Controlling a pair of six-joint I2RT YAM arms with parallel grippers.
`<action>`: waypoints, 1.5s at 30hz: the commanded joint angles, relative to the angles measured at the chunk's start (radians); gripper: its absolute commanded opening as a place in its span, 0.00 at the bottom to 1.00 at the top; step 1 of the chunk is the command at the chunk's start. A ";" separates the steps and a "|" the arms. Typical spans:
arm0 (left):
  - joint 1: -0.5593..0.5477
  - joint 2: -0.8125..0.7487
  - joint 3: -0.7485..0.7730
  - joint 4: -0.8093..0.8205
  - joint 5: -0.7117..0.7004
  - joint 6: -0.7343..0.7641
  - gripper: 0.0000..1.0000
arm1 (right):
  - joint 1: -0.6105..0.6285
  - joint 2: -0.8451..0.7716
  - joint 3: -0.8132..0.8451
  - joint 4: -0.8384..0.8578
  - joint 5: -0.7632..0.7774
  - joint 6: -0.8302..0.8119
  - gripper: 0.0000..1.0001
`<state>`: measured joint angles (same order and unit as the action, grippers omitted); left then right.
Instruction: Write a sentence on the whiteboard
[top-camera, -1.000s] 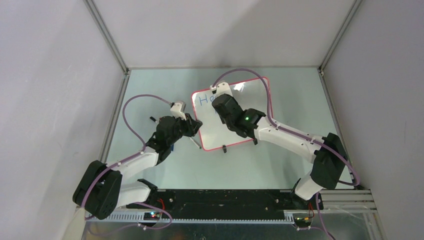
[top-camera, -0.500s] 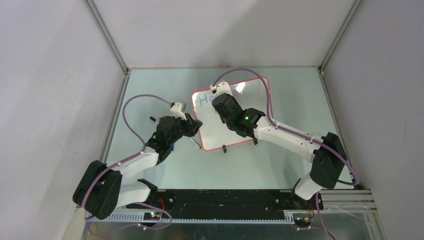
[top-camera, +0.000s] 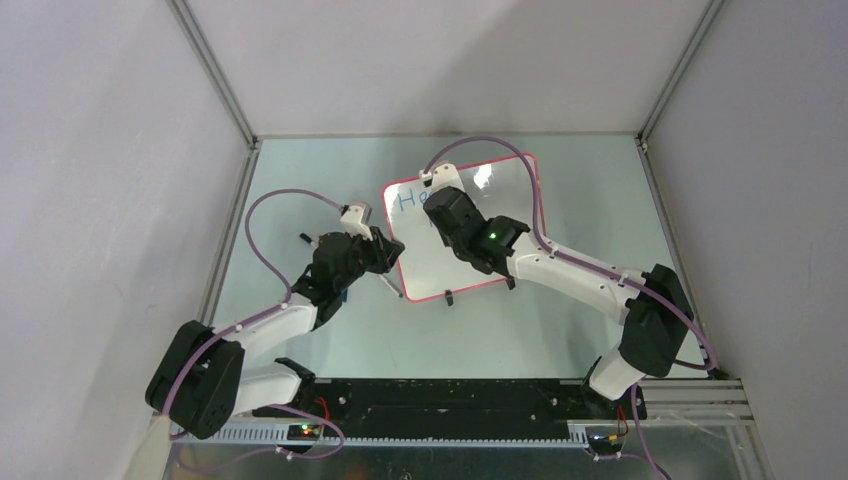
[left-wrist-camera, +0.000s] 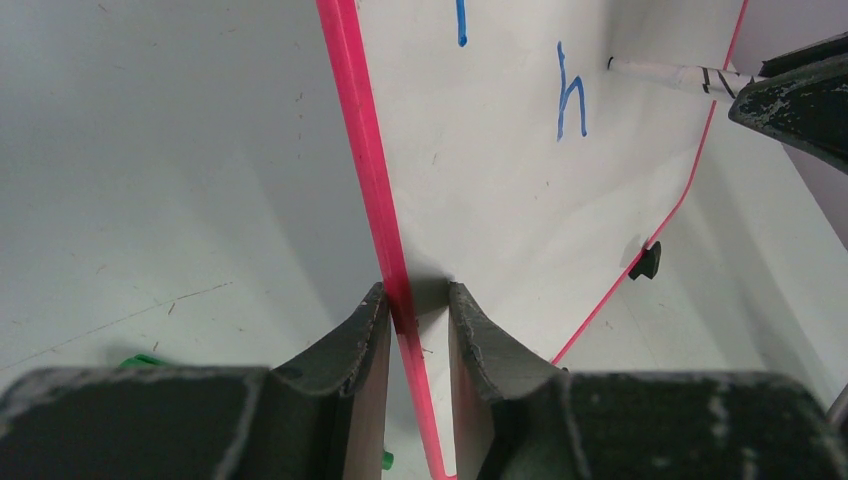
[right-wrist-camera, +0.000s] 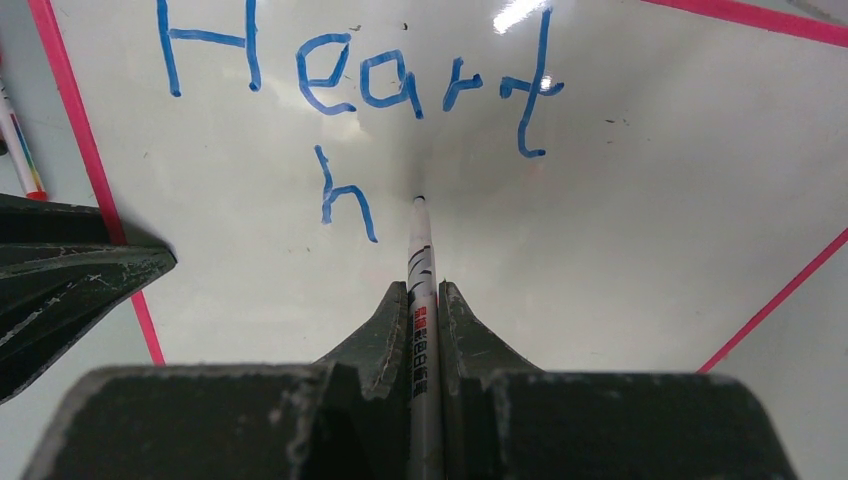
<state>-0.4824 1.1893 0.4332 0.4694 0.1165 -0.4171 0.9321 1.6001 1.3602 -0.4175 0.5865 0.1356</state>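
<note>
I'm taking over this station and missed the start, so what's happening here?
The right gripper is shut on a marker, whose tip is at the whiteboard. The sentence so far reads "Heart", with an "h" begun on the line below. The left gripper clamps the whiteboard's red left edge, apparently to steady it for writing.
</note>
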 joint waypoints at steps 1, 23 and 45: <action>-0.012 -0.010 0.032 -0.001 -0.016 0.043 0.27 | 0.001 0.012 0.041 0.057 0.021 -0.017 0.00; -0.013 -0.011 0.032 -0.004 -0.020 0.044 0.27 | 0.016 0.020 0.039 0.044 -0.049 -0.020 0.00; -0.013 -0.015 0.034 -0.010 -0.025 0.048 0.27 | 0.021 -0.007 -0.018 0.001 -0.015 0.010 0.00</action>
<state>-0.4850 1.1893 0.4335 0.4686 0.1108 -0.4168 0.9546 1.6100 1.3586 -0.3992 0.5526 0.1307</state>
